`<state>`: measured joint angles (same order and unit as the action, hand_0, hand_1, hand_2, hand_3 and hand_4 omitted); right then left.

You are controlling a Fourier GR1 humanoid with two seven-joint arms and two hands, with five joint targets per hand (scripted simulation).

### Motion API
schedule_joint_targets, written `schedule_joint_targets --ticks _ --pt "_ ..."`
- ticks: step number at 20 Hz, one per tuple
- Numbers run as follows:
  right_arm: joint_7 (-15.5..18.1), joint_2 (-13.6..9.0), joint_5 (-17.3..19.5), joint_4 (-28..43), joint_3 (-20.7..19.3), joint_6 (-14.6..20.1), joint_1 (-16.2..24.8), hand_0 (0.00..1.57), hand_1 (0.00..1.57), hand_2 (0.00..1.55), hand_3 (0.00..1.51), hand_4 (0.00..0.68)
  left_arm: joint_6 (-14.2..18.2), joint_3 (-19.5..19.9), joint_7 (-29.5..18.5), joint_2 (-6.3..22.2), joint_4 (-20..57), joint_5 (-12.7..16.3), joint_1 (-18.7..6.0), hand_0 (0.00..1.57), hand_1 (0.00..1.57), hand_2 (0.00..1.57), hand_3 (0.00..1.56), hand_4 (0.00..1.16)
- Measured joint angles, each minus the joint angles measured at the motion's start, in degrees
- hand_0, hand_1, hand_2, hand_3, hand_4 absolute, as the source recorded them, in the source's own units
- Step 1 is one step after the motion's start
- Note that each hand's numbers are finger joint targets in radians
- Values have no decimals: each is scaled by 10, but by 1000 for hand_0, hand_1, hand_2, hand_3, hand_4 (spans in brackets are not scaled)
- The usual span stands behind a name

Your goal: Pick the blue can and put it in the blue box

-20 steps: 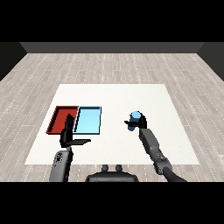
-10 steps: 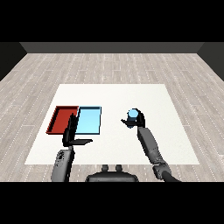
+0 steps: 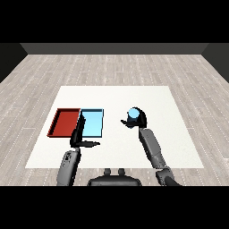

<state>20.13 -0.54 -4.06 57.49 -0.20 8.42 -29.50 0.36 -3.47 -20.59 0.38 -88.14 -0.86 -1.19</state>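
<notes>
The blue can [image 3: 133, 113] is held off the table in my right hand [image 3: 138, 120], whose fingers curl round it, right of the trays. The light blue tray [image 3: 91, 123] lies left of the can, with the red tray [image 3: 65, 122] touching its left side. My left hand [image 3: 78, 136] hovers over the near left corner of the blue tray, fingers straight and thumb sticking out to the right.
The white table [image 3: 156, 103] spreads around both trays. My right forearm [image 3: 152, 147] rises from the lower right, and the left forearm [image 3: 67, 165] from the lower left. A grey wood floor surrounds the table.
My right hand has carried the blue can a little leftward and up, toward the trays. The left hand has moved a little rightward.
</notes>
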Motion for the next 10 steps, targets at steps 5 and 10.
schedule_joint_targets --ticks 5,10 --pt "-22 3 7 88 31 3 64 1445 1445 1470 1345 553 25 -30 18 -2 -3 6 -17 0 0 0 0 0" --pt "-43 3 9 123 48 8 66 1466 1466 1466 1373 565 52 -70 22 -3 13 18 -35 0 0 0 0 0"
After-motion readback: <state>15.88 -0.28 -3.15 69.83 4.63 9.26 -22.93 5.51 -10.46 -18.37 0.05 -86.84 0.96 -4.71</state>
